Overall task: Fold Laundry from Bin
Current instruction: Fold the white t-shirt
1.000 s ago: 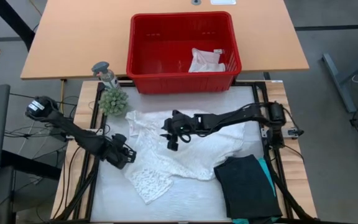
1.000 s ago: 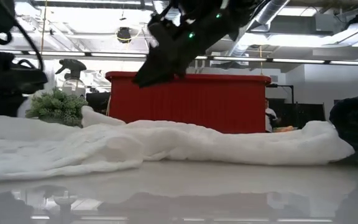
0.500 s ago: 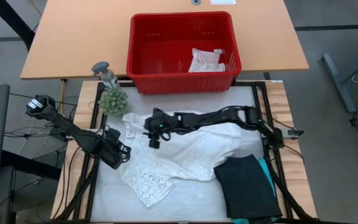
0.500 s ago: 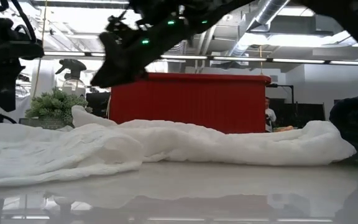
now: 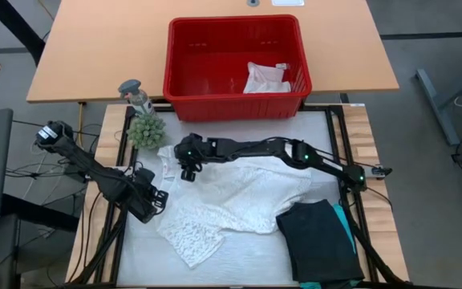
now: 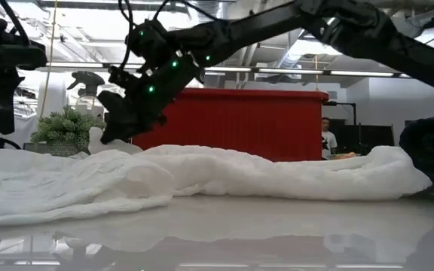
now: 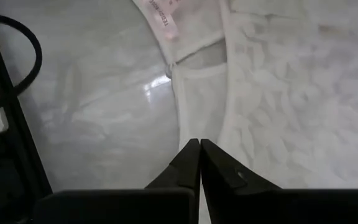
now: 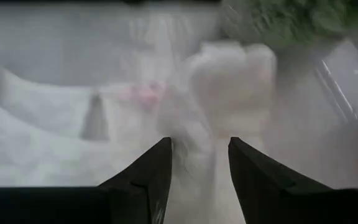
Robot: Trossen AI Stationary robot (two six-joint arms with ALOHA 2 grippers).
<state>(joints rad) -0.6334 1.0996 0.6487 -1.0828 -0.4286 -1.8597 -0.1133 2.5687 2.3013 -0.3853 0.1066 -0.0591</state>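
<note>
The large white lacy top [image 5: 239, 193] lies spread on the white mat. My right gripper [image 5: 188, 172] reaches across it to its far left corner and hangs open there, low over a raised bunch of the cloth [image 8: 232, 78]. My left gripper [image 5: 157, 199] is shut and hovers above the top's left edge [image 7: 185, 93], holding nothing. A folded black garment [image 5: 319, 241] lies on a teal one [image 5: 348, 229] at the near right. The red bin [image 5: 235, 56] stands beyond the mat with a small white cloth [image 5: 267, 78] inside. My right gripper slants down from the table's right with its fingers [image 8: 148, 180] apart, and white cloth [image 8: 197, 162] shows in the gap between them. I cannot tell whether the fingers touch it.
A small green plant [image 5: 145, 128] and a spray bottle [image 5: 135, 95] stand at the mat's far left corner, close to my right gripper. The black frame rails [image 5: 119, 160] run along the mat's sides. Bare mat [image 5: 239, 261] shows along the near edge.
My right gripper has swept over the white top toward the table's left edge, sinking a little, with its fingers still apart. My left gripper has risen a little above the top's left edge and stayed shut.
</note>
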